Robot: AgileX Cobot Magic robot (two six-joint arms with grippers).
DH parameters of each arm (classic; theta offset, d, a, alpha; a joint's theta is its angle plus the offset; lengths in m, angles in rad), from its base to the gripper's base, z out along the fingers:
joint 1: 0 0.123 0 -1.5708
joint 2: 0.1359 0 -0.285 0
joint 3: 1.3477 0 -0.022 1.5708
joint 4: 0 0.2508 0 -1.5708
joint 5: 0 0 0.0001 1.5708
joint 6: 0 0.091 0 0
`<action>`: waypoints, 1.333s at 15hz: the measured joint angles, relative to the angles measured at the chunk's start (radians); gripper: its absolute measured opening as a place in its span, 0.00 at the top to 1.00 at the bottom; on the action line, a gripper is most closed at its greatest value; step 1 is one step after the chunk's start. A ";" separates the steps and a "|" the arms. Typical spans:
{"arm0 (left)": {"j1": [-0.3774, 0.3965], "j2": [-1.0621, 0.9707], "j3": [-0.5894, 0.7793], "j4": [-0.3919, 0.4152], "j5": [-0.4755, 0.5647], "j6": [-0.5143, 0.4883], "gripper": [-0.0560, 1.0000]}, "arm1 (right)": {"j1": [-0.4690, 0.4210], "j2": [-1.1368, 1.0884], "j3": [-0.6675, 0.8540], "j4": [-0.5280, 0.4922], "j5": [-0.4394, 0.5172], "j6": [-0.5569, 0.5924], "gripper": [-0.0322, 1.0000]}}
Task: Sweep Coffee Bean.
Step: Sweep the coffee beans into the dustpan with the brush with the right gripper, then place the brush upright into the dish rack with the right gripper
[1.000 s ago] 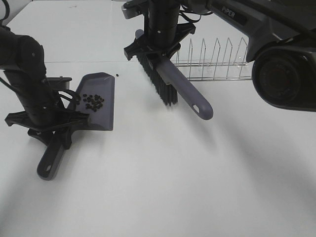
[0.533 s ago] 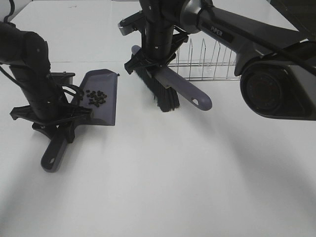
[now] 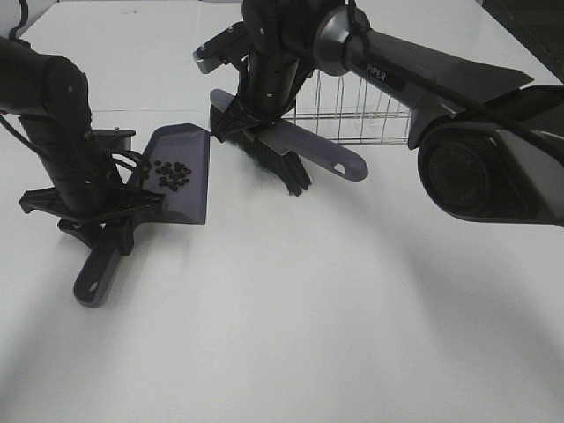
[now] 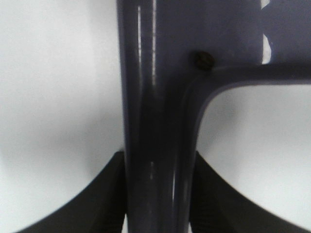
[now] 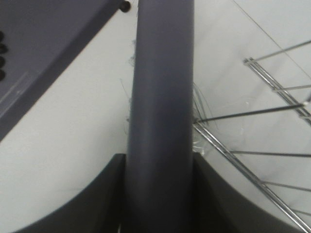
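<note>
The grey dustpan (image 3: 183, 181) lies flat on the white table at the left, its handle (image 3: 95, 275) pointing toward the front. The coffee beans (image 3: 170, 174) lie in a cluster inside the pan. My left gripper (image 3: 92, 231) is shut on the dustpan handle (image 4: 155, 116). My right gripper (image 3: 257, 110) is shut on the grey brush handle (image 3: 317, 156), with the black bristles (image 3: 264, 154) down on the table just right of the pan's far corner. In the right wrist view one stray bean (image 5: 125, 6) lies on the table beside the pan's edge (image 5: 48, 53), next to the brush handle (image 5: 160, 97).
A wire dish rack (image 3: 361, 110) stands at the back right, right behind the brush; its wires (image 5: 262, 97) are close to the brush handle. A small dark round spot (image 4: 204, 59) sits on the pan near the handle joint.
My right gripper has swung the brush left and toward the back, so its bristle end now sits by the pan's far corner. The dustpan and left gripper shifted slightly back earlier, then held still.
</note>
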 joint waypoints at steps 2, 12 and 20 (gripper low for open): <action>0.000 0.000 0.000 0.000 0.000 0.000 0.64 | 0.001 0.002 -0.001 0.051 0.016 -0.045 0.70; 0.000 0.000 0.000 0.000 0.000 0.000 0.64 | 0.047 -0.076 0.003 -0.027 0.130 0.078 0.70; -0.001 0.000 0.000 -0.007 0.001 0.010 0.64 | 0.018 -0.100 0.006 -0.148 0.211 0.127 0.70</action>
